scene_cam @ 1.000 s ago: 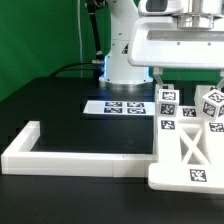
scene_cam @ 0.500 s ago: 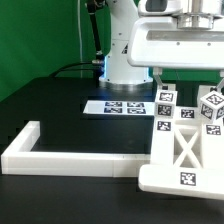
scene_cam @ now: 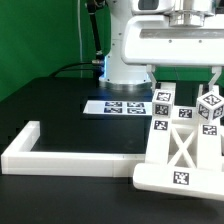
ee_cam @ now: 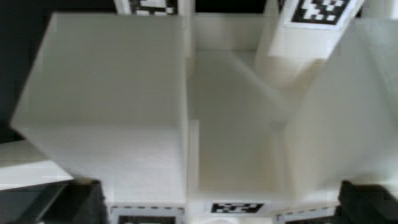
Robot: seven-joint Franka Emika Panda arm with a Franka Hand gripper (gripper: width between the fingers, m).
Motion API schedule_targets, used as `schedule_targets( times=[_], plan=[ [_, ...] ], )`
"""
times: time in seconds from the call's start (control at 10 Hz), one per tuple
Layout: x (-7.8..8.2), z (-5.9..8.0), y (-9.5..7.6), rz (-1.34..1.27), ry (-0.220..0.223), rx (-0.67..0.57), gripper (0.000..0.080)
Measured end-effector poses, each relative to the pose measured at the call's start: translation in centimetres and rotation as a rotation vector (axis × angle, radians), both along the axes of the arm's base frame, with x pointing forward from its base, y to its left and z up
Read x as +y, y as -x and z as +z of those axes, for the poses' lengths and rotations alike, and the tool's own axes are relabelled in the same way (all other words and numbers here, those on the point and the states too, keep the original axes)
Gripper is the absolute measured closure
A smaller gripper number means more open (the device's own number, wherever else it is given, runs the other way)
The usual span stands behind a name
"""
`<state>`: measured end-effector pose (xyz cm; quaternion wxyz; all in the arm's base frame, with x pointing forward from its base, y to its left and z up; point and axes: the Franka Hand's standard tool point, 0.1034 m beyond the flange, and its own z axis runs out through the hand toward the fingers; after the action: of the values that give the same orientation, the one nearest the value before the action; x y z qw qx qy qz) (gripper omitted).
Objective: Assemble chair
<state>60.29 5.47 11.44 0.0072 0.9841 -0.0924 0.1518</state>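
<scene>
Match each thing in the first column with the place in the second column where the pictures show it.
Things:
1. chair
2. marker board
3. border rail
4. gripper

Places:
A. lying flat on the table by the robot's base
B. hanging open above the chair
C. an L-shaped low wall at the exterior view's left and front
D. at the exterior view's right, against the end of the rail

Pairs: 1-D, 2-A, 3-C, 4-B
</scene>
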Motion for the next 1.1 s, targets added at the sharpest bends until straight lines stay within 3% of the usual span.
schedule_targets(
  times=[0.5, 0.7, 1.1],
  plan=[
    [1.06, -0.21, 0.05, -0.015, -0.007, -0.015, 0.0150],
    [0.34, 0.15, 0.05, -0.048, -0.026, -0.010, 0.0150],
    [0.39, 0.22, 0.05, -0.053, -0.028, -0.011, 0.0150]
  ],
)
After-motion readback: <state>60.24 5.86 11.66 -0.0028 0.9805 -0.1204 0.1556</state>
